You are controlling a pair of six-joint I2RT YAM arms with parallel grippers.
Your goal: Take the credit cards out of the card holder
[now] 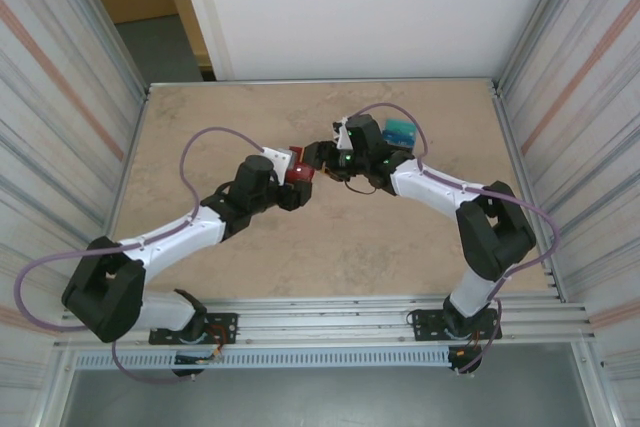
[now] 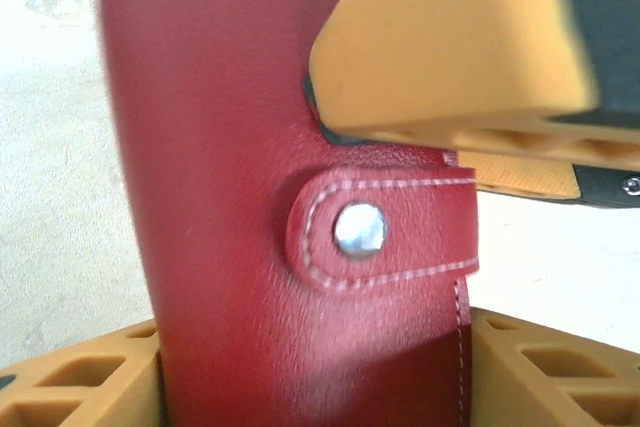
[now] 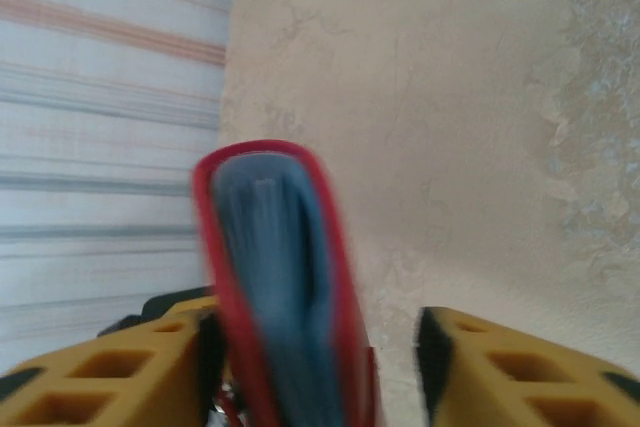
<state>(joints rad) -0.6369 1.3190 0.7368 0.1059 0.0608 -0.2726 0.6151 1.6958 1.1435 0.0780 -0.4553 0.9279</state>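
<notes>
My left gripper (image 1: 297,175) is opening around the red card holder (image 1: 301,176), which is upright above the middle of the table. In the left wrist view the card holder (image 2: 230,147) spans the gap between my yellow fingers (image 2: 90,377), and its strap (image 2: 400,207) is snapped shut. My right gripper (image 1: 322,157) meets it from the right. In the right wrist view the card holder (image 3: 270,247) stands edge-on, blue-grey pockets showing, between the open jaws of the right gripper (image 3: 320,367). The left pad touches it; the right pad stands apart. A teal pile of credit cards (image 1: 398,130) lies behind the right arm.
Striped fabric curtains (image 1: 60,117) close in the beige table (image 1: 260,257) on the left and right, with a white panel behind. A metal rail (image 1: 330,317) carries both arm bases at the near edge. Purple cables (image 1: 215,137) loop over each arm.
</notes>
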